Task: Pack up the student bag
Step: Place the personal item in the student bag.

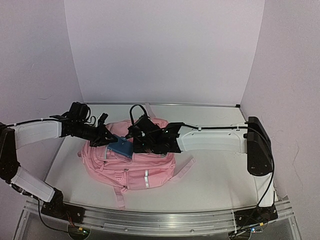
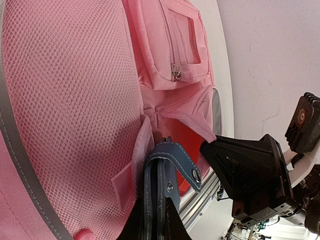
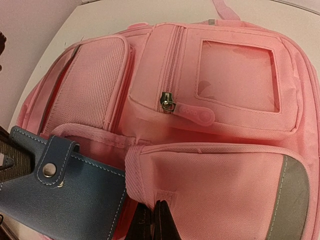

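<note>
The student bag (image 1: 145,170), a soft pink backpack, lies flat on the left part of the white table. My left gripper (image 1: 107,139) is shut on a blue leather wallet (image 1: 121,147) with a snap strap, and holds it at the mouth of a front pocket. In the left wrist view the wallet (image 2: 162,170) stands edge-on between the fingers of the left gripper (image 2: 154,200), against the bag's pink mesh (image 2: 70,100). My right gripper (image 3: 152,204) is shut on the pocket's pink fabric edge, pulling it up beside the wallet (image 3: 65,190). A pink zip pull (image 3: 192,112) lies above it.
A loose bag strap (image 1: 182,170) trails right over the table (image 1: 220,175). An aluminium rail (image 1: 160,217) runs along the near edge. Pale walls close in the back and both sides. The right arm's black gripper body (image 2: 250,170) sits close beside the wallet.
</note>
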`<act>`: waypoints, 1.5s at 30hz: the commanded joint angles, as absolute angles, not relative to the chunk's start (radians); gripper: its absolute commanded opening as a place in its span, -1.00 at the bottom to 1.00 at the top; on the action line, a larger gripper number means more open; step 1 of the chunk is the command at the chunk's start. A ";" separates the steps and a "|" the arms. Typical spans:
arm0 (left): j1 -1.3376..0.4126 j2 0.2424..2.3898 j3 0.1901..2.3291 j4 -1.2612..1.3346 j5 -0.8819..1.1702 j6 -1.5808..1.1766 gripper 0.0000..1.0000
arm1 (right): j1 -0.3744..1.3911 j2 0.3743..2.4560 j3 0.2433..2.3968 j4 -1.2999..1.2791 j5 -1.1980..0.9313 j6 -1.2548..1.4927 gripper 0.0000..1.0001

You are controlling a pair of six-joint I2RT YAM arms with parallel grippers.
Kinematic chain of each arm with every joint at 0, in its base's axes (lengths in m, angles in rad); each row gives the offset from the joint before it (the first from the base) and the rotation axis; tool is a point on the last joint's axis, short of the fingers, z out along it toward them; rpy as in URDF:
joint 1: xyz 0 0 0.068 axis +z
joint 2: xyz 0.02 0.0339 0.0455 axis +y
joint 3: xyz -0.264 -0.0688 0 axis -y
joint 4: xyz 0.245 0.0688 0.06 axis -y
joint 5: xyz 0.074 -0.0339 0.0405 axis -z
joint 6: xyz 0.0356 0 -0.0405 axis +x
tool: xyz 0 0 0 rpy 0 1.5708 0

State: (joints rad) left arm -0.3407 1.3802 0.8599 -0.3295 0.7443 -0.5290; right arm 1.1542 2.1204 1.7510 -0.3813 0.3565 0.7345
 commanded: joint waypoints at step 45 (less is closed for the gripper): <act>-0.635 1.277 0.792 -0.227 0.300 -0.701 0.07 | 1.157 1.993 1.684 -0.182 0.308 0.779 -1.00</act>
